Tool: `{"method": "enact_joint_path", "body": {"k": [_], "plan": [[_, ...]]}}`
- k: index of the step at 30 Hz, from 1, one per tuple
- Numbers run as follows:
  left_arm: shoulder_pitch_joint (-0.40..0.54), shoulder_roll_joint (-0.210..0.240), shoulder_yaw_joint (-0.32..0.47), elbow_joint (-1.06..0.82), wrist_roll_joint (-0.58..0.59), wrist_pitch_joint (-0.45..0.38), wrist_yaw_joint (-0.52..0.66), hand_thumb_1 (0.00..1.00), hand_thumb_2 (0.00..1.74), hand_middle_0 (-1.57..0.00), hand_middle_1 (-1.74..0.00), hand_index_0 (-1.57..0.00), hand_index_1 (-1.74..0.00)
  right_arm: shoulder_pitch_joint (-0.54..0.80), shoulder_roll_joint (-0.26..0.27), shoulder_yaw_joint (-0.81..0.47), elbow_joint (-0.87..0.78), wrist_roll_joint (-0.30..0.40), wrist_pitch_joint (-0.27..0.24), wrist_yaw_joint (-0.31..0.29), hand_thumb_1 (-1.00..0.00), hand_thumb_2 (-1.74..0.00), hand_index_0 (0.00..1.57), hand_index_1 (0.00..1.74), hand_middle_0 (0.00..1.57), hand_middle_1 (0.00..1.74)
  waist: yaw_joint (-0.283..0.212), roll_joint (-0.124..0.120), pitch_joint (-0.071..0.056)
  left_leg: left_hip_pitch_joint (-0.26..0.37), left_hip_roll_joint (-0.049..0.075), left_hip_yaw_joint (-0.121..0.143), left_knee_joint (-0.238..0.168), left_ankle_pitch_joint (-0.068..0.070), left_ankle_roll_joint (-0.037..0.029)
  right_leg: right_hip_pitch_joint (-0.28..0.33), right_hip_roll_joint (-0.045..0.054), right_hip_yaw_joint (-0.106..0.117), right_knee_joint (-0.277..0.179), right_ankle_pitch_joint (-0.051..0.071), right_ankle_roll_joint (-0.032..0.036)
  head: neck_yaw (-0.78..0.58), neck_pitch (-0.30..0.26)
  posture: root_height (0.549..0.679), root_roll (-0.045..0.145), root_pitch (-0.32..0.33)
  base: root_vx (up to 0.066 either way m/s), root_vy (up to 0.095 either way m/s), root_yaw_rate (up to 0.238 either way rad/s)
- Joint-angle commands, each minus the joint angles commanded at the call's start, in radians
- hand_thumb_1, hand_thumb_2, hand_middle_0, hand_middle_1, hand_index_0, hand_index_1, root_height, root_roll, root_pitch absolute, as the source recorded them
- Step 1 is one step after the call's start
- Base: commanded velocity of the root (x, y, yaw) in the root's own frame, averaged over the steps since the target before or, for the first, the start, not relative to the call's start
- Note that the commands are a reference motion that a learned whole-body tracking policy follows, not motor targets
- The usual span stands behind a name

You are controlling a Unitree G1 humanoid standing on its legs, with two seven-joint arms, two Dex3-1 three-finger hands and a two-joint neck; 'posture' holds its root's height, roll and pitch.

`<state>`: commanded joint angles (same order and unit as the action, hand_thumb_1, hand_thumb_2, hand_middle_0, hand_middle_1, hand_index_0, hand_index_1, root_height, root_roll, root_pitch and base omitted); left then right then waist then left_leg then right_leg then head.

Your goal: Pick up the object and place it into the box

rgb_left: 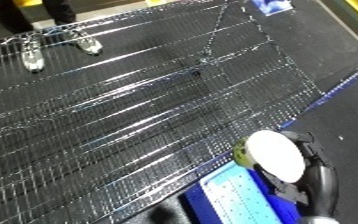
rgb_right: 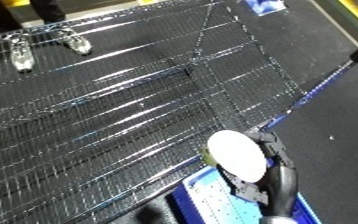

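While wire mesh (rgb_left: 113, 110) spreads left, hand (rgb_left: 313, 180) overhangs blue bin (rgb_left: 238, 197).

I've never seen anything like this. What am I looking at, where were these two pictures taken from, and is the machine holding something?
Both pictures come from a pair of cameras on a humanoid robot's head, looking down. They were taken at the same moment, so they look almost the same. The scene looks slanted because the head is tilted.

The big shiny grid is a wire mesh surface. At the bottom is a blue bin with a perforated floor, where the object should end up.

The black shape at the lower right is the robot hand, the robot's right one. It sits against a white round thing with a yellow-green edge, just above the bin. It is probably carrying it, but I cannot tell how it grips. The left robot hand is not in view.
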<state>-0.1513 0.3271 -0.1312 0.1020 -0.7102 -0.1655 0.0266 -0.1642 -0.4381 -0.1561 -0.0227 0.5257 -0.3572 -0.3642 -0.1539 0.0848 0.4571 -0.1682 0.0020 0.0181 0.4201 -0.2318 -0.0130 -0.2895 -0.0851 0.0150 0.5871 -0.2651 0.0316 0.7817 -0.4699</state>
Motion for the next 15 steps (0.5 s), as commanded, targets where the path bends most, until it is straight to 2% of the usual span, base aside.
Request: {"method": "enact_joint_path", "body": {"k": [6,9,12,14,15], "plan": [[-0.003,-0.018,-0.02,0.027,-0.021,-0.032,-0.009,1.0,1.74,-1.57,-1.74,-1.57,-1.74,0.038,-0.016,-0.053,0.076,0.065,-0.034,-0.028,-1.0,-1.74,1.57,1.74,1.57,1.74,-0.039,0.036,0.0,0.022,-0.01,0.024,-0.013,-0.001,-0.0054,0.005,-0.0071,0.011,-0.015,0.002,0.0023,0.077,-0.007,0.665,0.085,0.018,-0.02,0.097,-0.091],[-0.014,-0.022,-0.033,0.041,-0.032,-0.045,-0.004,1.0,1.74,-1.57,-1.74,-1.57,-1.74,0.046,-0.033,-0.071,0.131,0.078,-0.035,-0.053,-1.0,-1.74,1.57,1.74,1.57,1.74,-0.055,0.051,0.002,0.029,-0.014,0.031,-0.02,-0.001,-0.0074,0.005,-0.0092,0.016,-0.023,0.004,0.0028,0.096,-0.04,0.665,0.088,0.02,-0.029,0.081,-0.09],[-0.023,-0.026,-0.042,0.056,-0.043,-0.058,0.0,1.0,1.74,-1.57,-1.74,-1.57,-1.74,0.053,-0.045,-0.089,0.204,0.108,-0.048,-0.073,-1.0,-1.74,1.57,1.74,1.57,1.74,-0.065,0.061,0.0,0.038,-0.019,0.035,-0.027,-0.001,-0.0076,0.008,-0.0102,0.019,-0.031,0.007,0.0026,0.113,-0.065,0.666,0.091,0.021,-0.015,0.054,-0.086],[-0.03,-0.026,-0.047,0.061,-0.049,-0.062,0.002,1.0,1.74,-1.57,-1.74,-1.57,-1.74,0.057,-0.045,-0.1,0.265,0.152,-0.065,-0.077,-1.0,-1.74,1.57,1.74,1.57,1.74,-0.067,0.065,-0.002,0.042,-0.02,0.036,-0.029,-0.003,-0.0074,0.011,-0.011,0.019,-0.037,0.009,0.0028,0.127,-0.073,0.667,0.092,0.022,-0.023,0.018,-0.048],[-0.034,-0.025,-0.05,0.063,-0.051,-0.062,0.004,1.0,1.74,-1.57,-1.74,-1.57,-1.74,0.059,-0.044,-0.106,0.299,0.182,-0.073,-0.074,-0.95,-1.65,1.49,1.65,1.49,1.65,-0.068,0.066,-0.003,0.042,-0.02,0.036,-0.03,-0.003,-0.0073,0.012,-0.0109,0.019,-0.039,0.01,0.0029,0.134,-0.073,0.667,0.092,0.022,-0.028,0.0,-0.025]]}}
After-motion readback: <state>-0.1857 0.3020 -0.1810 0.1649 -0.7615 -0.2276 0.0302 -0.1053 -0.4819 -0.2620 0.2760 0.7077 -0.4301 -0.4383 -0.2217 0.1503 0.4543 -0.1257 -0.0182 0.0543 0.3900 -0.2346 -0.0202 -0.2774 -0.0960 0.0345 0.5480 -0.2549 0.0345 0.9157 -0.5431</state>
